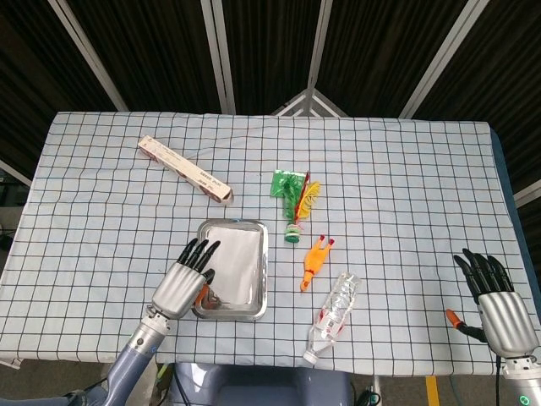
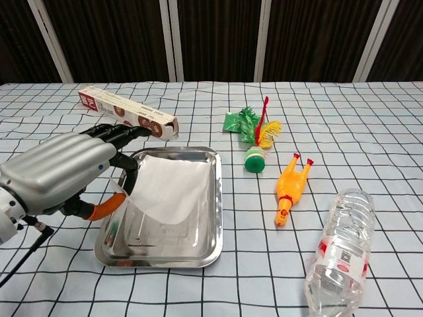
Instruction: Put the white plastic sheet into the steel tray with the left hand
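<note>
Checkered surface (image 1: 406,169) under dark slatted backdrop. Left hand (image 2: 63,173), tray's near-left edge: pinches white plastic sheet (image 2: 168,188) at its near-left corner. Sheet lies mostly inside steel tray (image 2: 215,218). Step: placement; release next. Right hand (image 1: 499,309), far right: fingers apart, holding nothing.

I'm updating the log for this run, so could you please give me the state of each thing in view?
white plastic sheet: in the tray, near edge pinched and lifted
steel tray: flat on the table
left hand: pinching the sheet
right hand: fingers apart, holding nothing
water bottle: lying on its side
rubber chicken: lying flat
long box: lying flat
</note>
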Tool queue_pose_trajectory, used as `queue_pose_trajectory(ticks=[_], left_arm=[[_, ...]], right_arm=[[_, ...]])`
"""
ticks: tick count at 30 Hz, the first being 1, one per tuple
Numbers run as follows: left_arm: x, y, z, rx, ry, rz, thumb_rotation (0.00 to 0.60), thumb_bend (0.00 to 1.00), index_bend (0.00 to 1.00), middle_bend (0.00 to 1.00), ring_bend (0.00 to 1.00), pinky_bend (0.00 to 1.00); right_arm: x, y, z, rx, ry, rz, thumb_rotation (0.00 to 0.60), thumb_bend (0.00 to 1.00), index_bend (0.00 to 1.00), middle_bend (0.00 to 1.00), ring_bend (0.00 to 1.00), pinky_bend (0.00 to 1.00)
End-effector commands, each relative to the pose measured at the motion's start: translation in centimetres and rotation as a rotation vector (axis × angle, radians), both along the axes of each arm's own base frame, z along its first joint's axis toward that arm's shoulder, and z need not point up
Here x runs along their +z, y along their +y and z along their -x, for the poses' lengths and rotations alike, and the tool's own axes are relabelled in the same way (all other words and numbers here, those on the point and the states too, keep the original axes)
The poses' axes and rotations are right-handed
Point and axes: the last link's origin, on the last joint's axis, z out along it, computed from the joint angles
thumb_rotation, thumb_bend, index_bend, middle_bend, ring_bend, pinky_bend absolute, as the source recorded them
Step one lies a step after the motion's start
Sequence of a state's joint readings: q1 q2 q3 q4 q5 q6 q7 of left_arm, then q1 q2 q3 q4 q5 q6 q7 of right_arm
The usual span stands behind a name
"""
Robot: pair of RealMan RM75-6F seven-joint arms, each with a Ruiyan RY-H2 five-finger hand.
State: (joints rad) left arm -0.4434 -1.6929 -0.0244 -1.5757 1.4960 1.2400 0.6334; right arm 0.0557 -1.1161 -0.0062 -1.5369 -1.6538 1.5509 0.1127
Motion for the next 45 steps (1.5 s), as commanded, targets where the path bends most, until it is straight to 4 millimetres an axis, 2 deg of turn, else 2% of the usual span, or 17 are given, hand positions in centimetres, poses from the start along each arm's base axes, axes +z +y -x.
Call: queue_pose_trajectory(ticks=[1, 4, 6, 9, 16, 22, 26, 32, 35, 42, 45], left_arm=[[-0.1, 0.3, 0.3, 0.002, 0.008, 0.012, 0.6, 0.49, 0.51, 0.0, 0.0, 0.0], [-0.1, 0.3, 0.5, -0.003, 0.027, 0.015, 0.6, 0.42, 0.37, 0.0, 0.0, 0.0], [-0.2, 0.2, 0.6, 0.002, 0.028, 0.02, 0.6, 0.34, 0.19, 0.0, 0.0, 0.0], [-0.1, 0.0, 0.8, 0.008, 0.034, 0.032, 0.6, 0.28, 0.03, 0.0, 0.0, 0.0], [0.9, -0.4, 0.7, 0.026, 0.007, 0.049, 0.6, 0.22, 0.0, 0.0, 0.0, 0.0], [2.0, -0.6, 0.8, 0.044, -0.01, 0.07, 0.6, 0.1, 0.0, 0.0, 0.0, 0.0], [2.8, -0.8, 1.1, 0.049, -0.012, 0.08, 0.6, 0.08, 0.0, 0.0, 0.0, 0.0], [3.7, -0.8, 2.3, 0.063, 0.059, 0.092, 0.6, 0.1, 0.0, 0.0, 0.0, 0.0], [3.8, -0.8, 2.8, 0.085, 0.084, 0.108, 0.6, 0.15, 0.0, 0.0, 0.0, 0.0], [4.2, -1.1, 3.6, 0.1, 0.155, 0.158, 0.6, 0.44, 0.0, 0.0, 0.0, 0.0], [5.0, -1.2, 4.1, 0.111, 0.151, 0.134, 0.6, 0.5, 0.0, 0.0, 0.0, 0.0]], right_arm=[[0.0, 0.0, 0.0, -0.001, -0.001, -0.001, 0.6, 0.29, 0.0, 0.0, 0.0, 0.0], [0.0, 0.0, 0.0, -0.001, -0.002, -0.001, 0.6, 0.29, 0.0, 0.0, 0.0, 0.0], [0.0, 0.0, 0.0, 0.0, -0.003, -0.001, 0.6, 0.29, 0.0, 0.0, 0.0, 0.0], [0.0, 0.0, 0.0, -0.002, -0.004, -0.002, 0.6, 0.29, 0.0, 0.0, 0.0, 0.0], [0.0, 0.0, 0.0, -0.001, -0.003, -0.002, 0.6, 0.29, 0.0, 0.0, 0.0, 0.0], [0.0, 0.0, 0.0, -0.001, 0.0, 0.0, 0.6, 0.29, 0.0, 0.0, 0.0, 0.0], [0.0, 0.0, 0.0, -0.002, -0.001, 0.0, 0.6, 0.29, 0.0, 0.0, 0.0, 0.0], [-0.1, 0.0, 0.0, -0.003, 0.001, -0.001, 0.6, 0.29, 0.0, 0.0, 0.0, 0.0], [-0.1, 0.0, 0.0, -0.004, 0.002, -0.003, 0.6, 0.29, 0.0, 0.0, 0.0, 0.0], [-0.1, 0.1, 0.0, -0.006, 0.003, -0.003, 0.6, 0.29, 0.0, 0.0, 0.0, 0.0], [0.0, 0.1, 0.0, -0.007, 0.002, -0.004, 0.6, 0.29, 0.0, 0.0, 0.0, 0.0]])
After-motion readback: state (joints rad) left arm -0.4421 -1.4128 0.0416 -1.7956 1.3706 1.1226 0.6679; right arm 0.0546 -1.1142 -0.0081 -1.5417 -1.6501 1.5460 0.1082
